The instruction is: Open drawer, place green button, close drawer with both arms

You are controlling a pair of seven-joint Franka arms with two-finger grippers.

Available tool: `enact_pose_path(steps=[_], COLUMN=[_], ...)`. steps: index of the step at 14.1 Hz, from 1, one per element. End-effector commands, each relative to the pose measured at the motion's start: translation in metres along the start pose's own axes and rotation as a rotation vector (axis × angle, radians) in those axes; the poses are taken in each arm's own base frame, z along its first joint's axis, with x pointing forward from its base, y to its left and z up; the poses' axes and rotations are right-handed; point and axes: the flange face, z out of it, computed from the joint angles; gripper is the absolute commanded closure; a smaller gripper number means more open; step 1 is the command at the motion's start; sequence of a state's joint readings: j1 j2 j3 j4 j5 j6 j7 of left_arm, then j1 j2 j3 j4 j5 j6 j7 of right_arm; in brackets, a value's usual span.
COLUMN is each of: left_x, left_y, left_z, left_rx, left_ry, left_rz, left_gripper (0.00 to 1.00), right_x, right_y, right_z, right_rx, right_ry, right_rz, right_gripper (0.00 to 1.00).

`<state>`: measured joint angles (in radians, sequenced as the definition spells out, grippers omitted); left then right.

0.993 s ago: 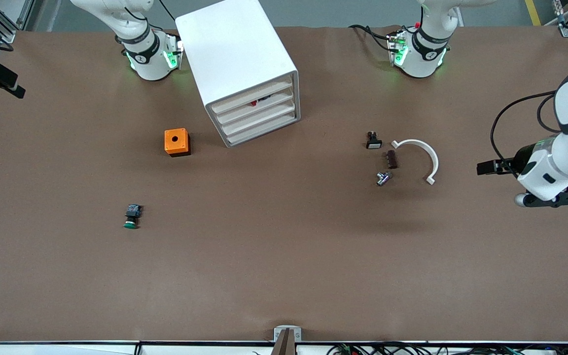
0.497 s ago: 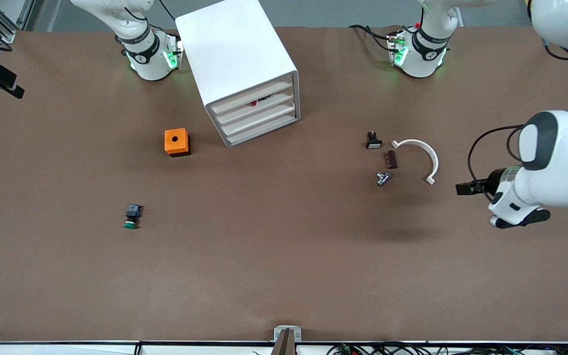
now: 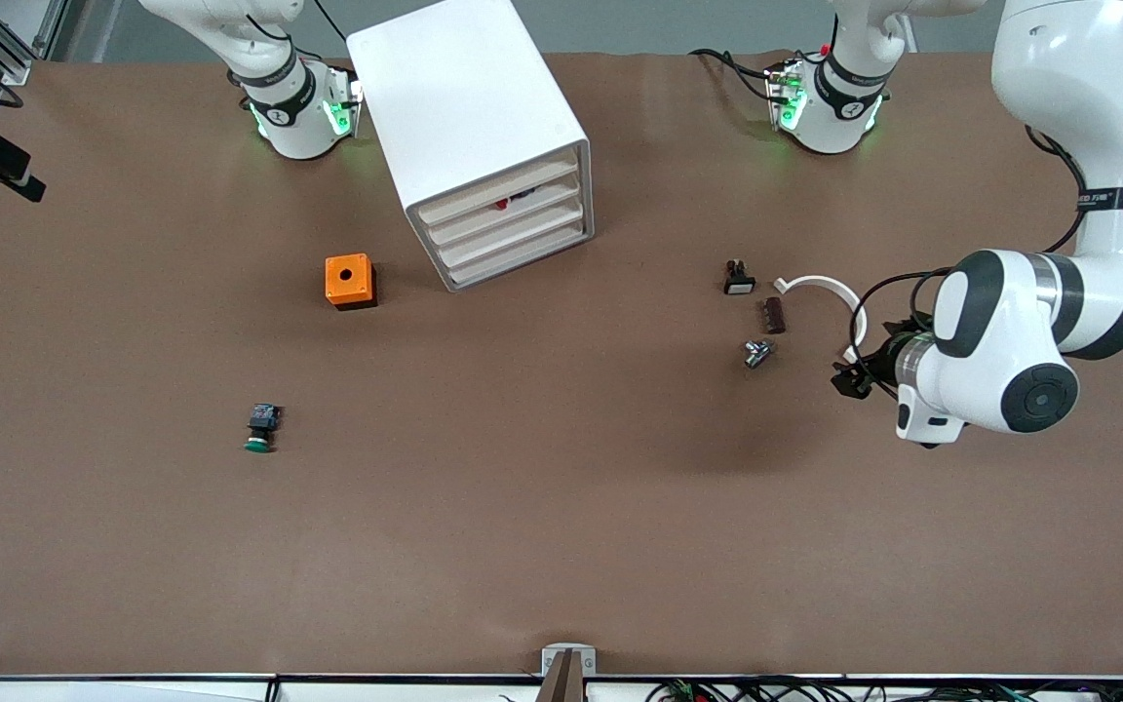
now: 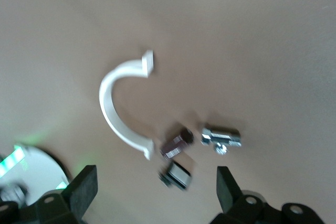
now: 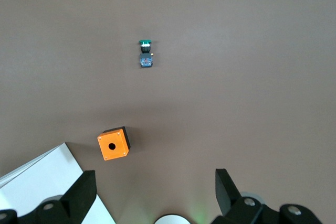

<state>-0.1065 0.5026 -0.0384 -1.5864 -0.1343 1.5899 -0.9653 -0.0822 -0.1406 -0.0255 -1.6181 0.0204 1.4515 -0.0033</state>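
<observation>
The white cabinet (image 3: 469, 117) stands near the right arm's base, with four alike white drawers (image 3: 508, 229) stacked in its front. A small red thing shows in the gap under the top one. The green-capped button (image 3: 259, 429) lies on the table, nearer the front camera than the orange cube, and also shows in the right wrist view (image 5: 145, 53). My right gripper (image 5: 155, 195) is open and empty, high over the table by the cabinet (image 5: 37, 182). My left gripper (image 4: 156, 195) is open and empty, above a group of small parts.
An orange cube with a hole (image 3: 349, 281) sits beside the cabinet. Toward the left arm's end lie a black part with a white face (image 3: 739, 281), a brown part (image 3: 774, 315), a metal part (image 3: 756, 353) and a white curved clip (image 3: 830, 288). The left arm's wrist (image 3: 995, 356) hangs beside them.
The left arm has swung in from the table's end toward the group of small parts. The button, cube and cabinet have not moved.
</observation>
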Motion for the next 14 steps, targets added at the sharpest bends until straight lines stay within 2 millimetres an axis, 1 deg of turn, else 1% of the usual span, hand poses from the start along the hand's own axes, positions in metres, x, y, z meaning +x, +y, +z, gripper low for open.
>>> enact_pose_path(steps=[1, 2, 3, 4, 5, 6, 7, 8, 9, 10, 12, 13, 14], left_x=[-0.020, -0.027, -0.036, -0.043, -0.049, -0.053, -0.057, -0.060, -0.061, -0.071, -0.087, -0.097, -0.103], left_y=[0.020, 0.028, 0.037, 0.045, 0.055, 0.067, 0.080, 0.088, 0.095, 0.103, 0.113, 0.118, 0.123], left_z=[0.011, 0.019, 0.027, 0.036, 0.039, 0.045, 0.051, 0.054, 0.062, 0.067, 0.084, 0.095, 0.107], left_rx=[-0.005, 0.006, 0.021, 0.038, 0.042, 0.054, 0.069, 0.081, 0.104, 0.129, 0.208, 0.264, 0.314], left_ry=[-0.109, -0.140, -0.167, -0.198, -0.233, -0.271, -0.316, -0.353, -0.390, -0.437, -0.493, -0.539, -0.571], left_rz=[-0.253, -0.362, -0.450, -0.526, -0.583, -0.655, -0.736, -0.799, -0.864, -0.898, -0.960, -0.981, -1.005], left_gripper=[0.00, 0.00, 0.00, 0.00, 0.00, 0.00, 0.00, 0.00, 0.00, 0.00, 0.00, 0.00, 0.00], right_x=[0.029, 0.037, 0.054, 0.067, 0.080, 0.098, 0.106, 0.114, 0.121, 0.126, 0.137, 0.138, 0.134], right_y=[0.000, -0.002, -0.002, -0.001, 0.002, 0.005, 0.010, 0.014, 0.012, 0.010, 0.001, -0.004, -0.018], right_z=[0.027, 0.027, 0.053, 0.070, 0.083, 0.112, 0.123, 0.127, 0.142, 0.158, 0.206, 0.227, 0.252], right_rx=[0.001, -0.003, 0.006, 0.002, 0.001, -0.009, -0.008, -0.001, -0.001, -0.003, -0.001, 0.000, 0.001], right_ry=[-0.053, -0.045, -0.089, -0.115, -0.097, -0.125, -0.123, -0.074, -0.035, -0.015, 0.017, 0.038, 0.063], right_rz=[0.004, -0.002, 0.002, -0.003, 0.002, 0.003, -0.001, -0.032, -0.068, -0.069, -0.066, -0.038, -0.008], right_gripper=[0.00, 0.00, 0.00, 0.00, 0.00, 0.00, 0.00, 0.00, 0.00, 0.00, 0.00, 0.00, 0.00])
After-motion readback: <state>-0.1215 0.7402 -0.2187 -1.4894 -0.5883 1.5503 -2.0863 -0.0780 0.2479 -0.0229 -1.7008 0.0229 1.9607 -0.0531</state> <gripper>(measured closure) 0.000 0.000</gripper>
